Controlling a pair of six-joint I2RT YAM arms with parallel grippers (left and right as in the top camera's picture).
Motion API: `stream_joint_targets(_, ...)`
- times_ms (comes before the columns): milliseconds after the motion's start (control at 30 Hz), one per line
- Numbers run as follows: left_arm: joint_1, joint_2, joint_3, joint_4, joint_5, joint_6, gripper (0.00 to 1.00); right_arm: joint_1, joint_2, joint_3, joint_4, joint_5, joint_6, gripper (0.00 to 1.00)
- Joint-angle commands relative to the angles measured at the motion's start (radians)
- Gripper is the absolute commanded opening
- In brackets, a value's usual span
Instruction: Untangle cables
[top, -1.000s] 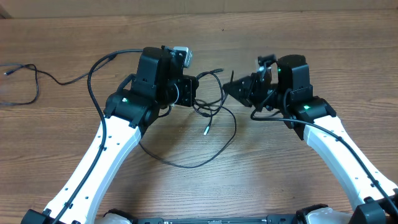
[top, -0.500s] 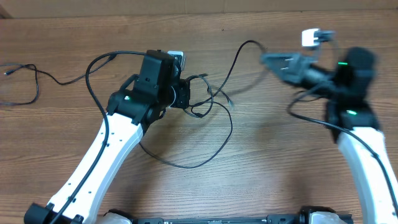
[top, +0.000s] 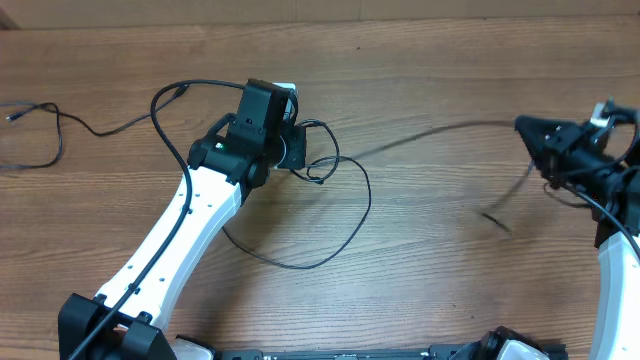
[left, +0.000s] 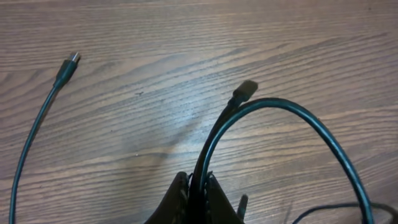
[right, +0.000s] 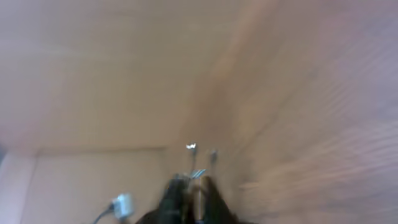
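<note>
A tangle of thin black cables (top: 325, 170) lies at the table's middle, with a wide loop (top: 330, 255) trailing toward the front. My left gripper (top: 300, 150) is shut on a black cable (left: 205, 149) at the tangle; a connector end (left: 247, 90) shows just beyond the jaws. My right gripper (top: 532, 135) is at the far right, just opening on a blurred strand (top: 430, 135) that stretches back to the tangle. A loose cable end (top: 500, 215) hangs below it. The right wrist view is blurred; its jaws (right: 193, 190) are just opening on a thin cable.
A separate thin black cable (top: 60, 125) lies at the far left edge. A plug-ended cable (left: 65, 68) lies left of the left jaws. A white arm part sits by the left wrist, another white arm part by the right gripper.
My right gripper has swept far to the right, drawing a cable strand out of the tangle until it stretches across the table. My left gripper stays shut at the tangle.
</note>
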Motion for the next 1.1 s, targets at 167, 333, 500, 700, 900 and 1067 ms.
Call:
stream_joint_targets(167, 0.002, 0.005, 0.008, 0.02, -0.023, 0.013, 0.04, -0.003, -0.007, 0.008, -0.105, 0.18, -0.16, 0.83)
stream_joint_targets(333, 0.002, 0.005, 0.008, 0.061, 0.015, 0.011, 0.04, 0.049, -0.007, 0.008, -0.152, 0.061, -0.331, 0.9)
stream_joint_targets(500, 0.002, 0.005, 0.008, 0.088, 0.084, 0.012, 0.04, 0.196, -0.007, 0.008, -0.187, 0.048, -0.489, 0.95)
stream_joint_targets(700, 0.004, 0.005, 0.008, 0.077, 0.188, 0.035, 0.04, 0.438, 0.003, 0.007, -0.163, 0.074, -0.784, 0.95)
stream_joint_targets(900, 0.049, 0.005, 0.008, 0.071, 0.32, 0.035, 0.04, 0.632, 0.111, 0.007, -0.065, 0.219, -0.836, 0.89)
stream_joint_targets(1067, 0.095, 0.005, 0.008, 0.07, 0.401, 0.035, 0.04, 0.691, 0.206, 0.007, -0.047, 0.201, -0.861, 0.79)
